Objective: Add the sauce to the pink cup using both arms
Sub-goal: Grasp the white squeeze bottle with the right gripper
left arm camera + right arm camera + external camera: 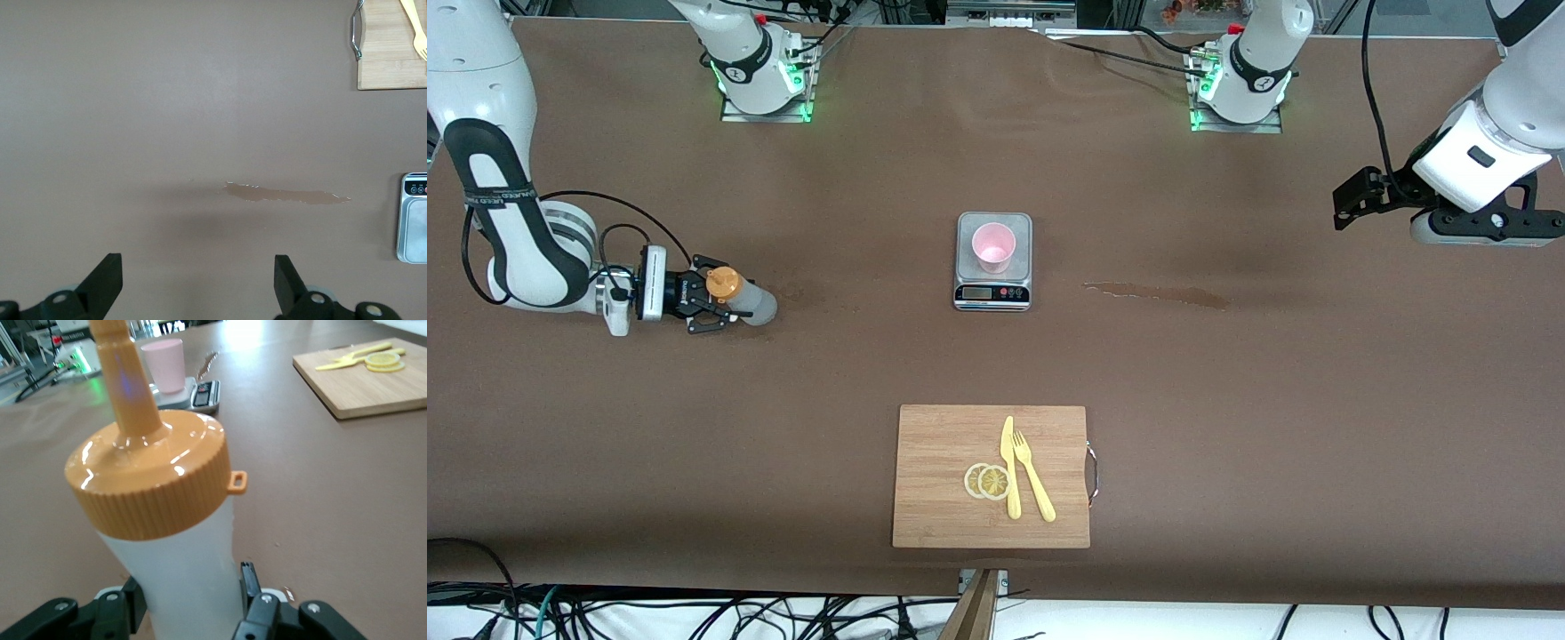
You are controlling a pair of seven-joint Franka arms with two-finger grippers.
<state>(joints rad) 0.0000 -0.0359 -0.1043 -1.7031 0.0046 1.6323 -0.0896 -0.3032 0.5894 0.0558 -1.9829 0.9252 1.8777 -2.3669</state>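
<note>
The sauce bottle (749, 300), whitish with an orange nozzle cap (150, 477), stands on the brown table toward the right arm's end. My right gripper (719, 299) reaches in low from the side, and its fingers (249, 581) press on both sides of the bottle's body (183, 580). The pink cup (993, 247) stands upright on a small kitchen scale (992, 294) at mid table, and the pink cup (163, 363) also shows past the nozzle. My left gripper (197, 267) hangs open and empty, in the air over the left arm's end of the table (1356, 197).
A brownish spill streak (1156, 294) lies on the table between the scale and the left arm's end; the streak (287, 195) is under the left wrist camera. A wooden cutting board (934, 444) with lemon slices, a yellow knife and a fork sits nearer the front camera.
</note>
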